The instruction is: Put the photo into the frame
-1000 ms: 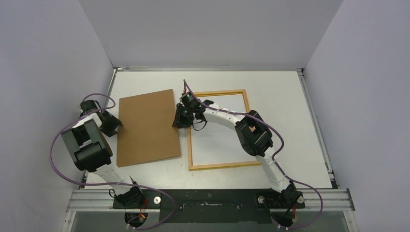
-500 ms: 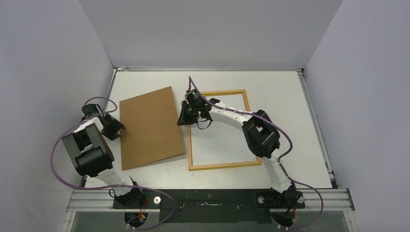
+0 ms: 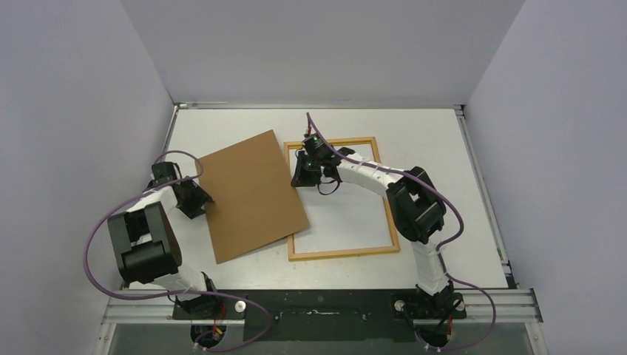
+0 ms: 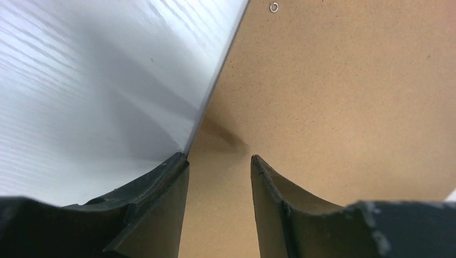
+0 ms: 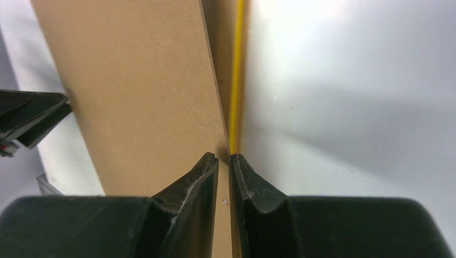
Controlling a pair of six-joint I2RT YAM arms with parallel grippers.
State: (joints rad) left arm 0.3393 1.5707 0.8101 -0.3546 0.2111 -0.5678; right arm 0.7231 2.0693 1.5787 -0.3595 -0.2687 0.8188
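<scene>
The frame [image 3: 344,253] lies on the table, light-wood side up; its yellow edge [image 5: 235,80] shows in the right wrist view. The photo is out of view. A plain brown backing board [image 3: 251,196] lies skewed to its left, its right edge over the frame's left rail. My right gripper [image 3: 299,176] points down at that edge. Its jaws [image 5: 224,156] are shut to a thin slit, pinching the board's right edge; brown board [image 5: 140,80] shows through. My left gripper [image 3: 198,201] is open at the board's left edge, with board [image 4: 333,97] between its fingertips [image 4: 219,157].
The white table [image 3: 444,185] is closed in by grey walls at the back and on both sides. A metal rail [image 3: 318,303] with the arm bases runs along the near edge. A small metal ring [image 4: 274,7] sits on the board.
The board has slid right and turned anticlockwise, so its right edge now overlaps the frame's left rail. Both grippers moved right with it. The frame has stayed put.
</scene>
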